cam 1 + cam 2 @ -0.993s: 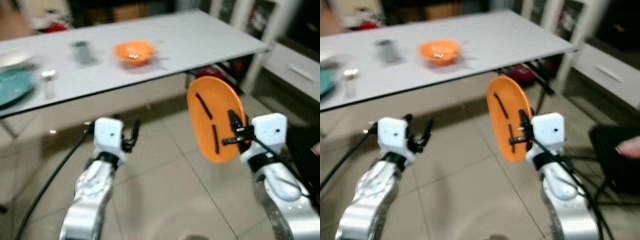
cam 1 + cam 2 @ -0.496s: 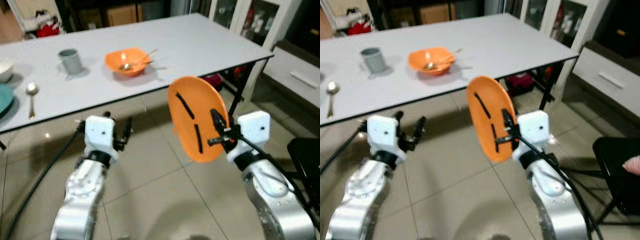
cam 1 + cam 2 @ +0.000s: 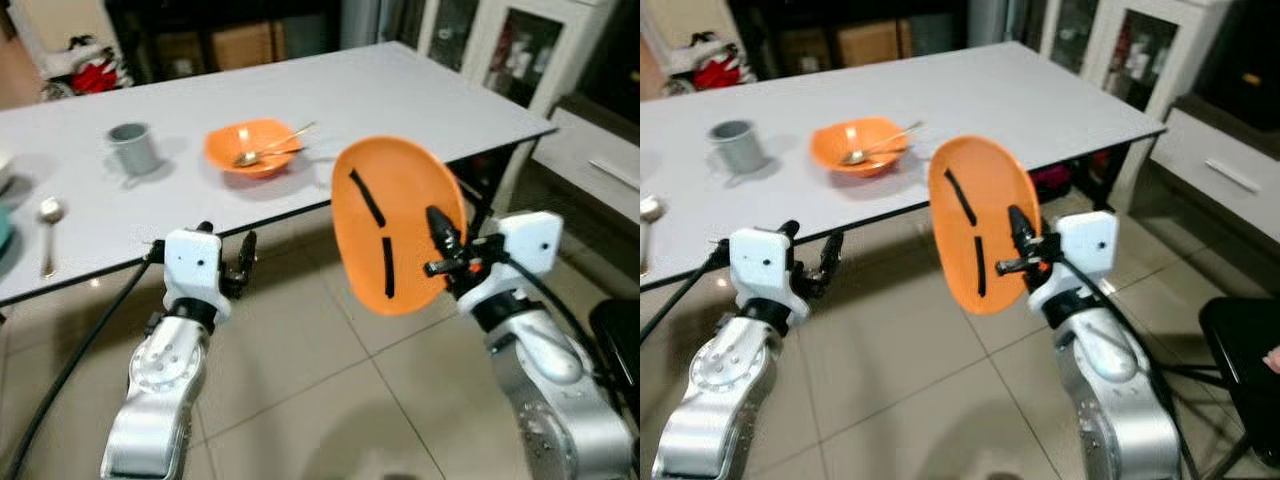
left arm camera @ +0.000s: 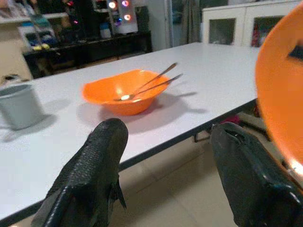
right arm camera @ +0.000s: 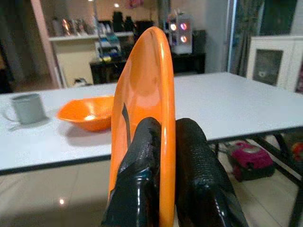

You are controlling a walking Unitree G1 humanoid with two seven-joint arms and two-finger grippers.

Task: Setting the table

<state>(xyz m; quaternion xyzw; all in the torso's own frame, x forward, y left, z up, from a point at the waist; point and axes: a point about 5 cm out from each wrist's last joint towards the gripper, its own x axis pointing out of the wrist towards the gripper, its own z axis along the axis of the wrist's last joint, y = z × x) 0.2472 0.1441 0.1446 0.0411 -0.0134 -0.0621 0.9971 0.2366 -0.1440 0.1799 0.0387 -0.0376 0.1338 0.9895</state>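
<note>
My right gripper (image 3: 443,252) is shut on the rim of an orange plate (image 3: 395,225), held upright on edge in front of the grey table (image 3: 400,85); the right wrist view has both black fingers (image 5: 142,161) pinching the orange plate (image 5: 142,99). My left gripper (image 3: 238,262) is open and holds nothing, in front of the table's near edge, above the height of the table top. On the table stand an orange bowl (image 3: 248,147) with two spoons in it, a grey mug (image 3: 132,147) to its left and a loose spoon (image 3: 48,212) further left. The left wrist view looks between its fingers (image 4: 102,156) at the orange bowl (image 4: 120,92).
A white cabinet with glass doors (image 3: 520,45) and a low white drawer unit (image 3: 600,170) stand to the right. A black chair seat (image 3: 1245,340) is at the lower right. A red-pink vacuum cleaner stands under the table. Beige tiled floor lies between me and the table.
The view has swung and sharpened, bringing the table closer. My right gripper has moved the orange plate forward and slightly up, well above the height of the table top. The left gripper stays open.
</note>
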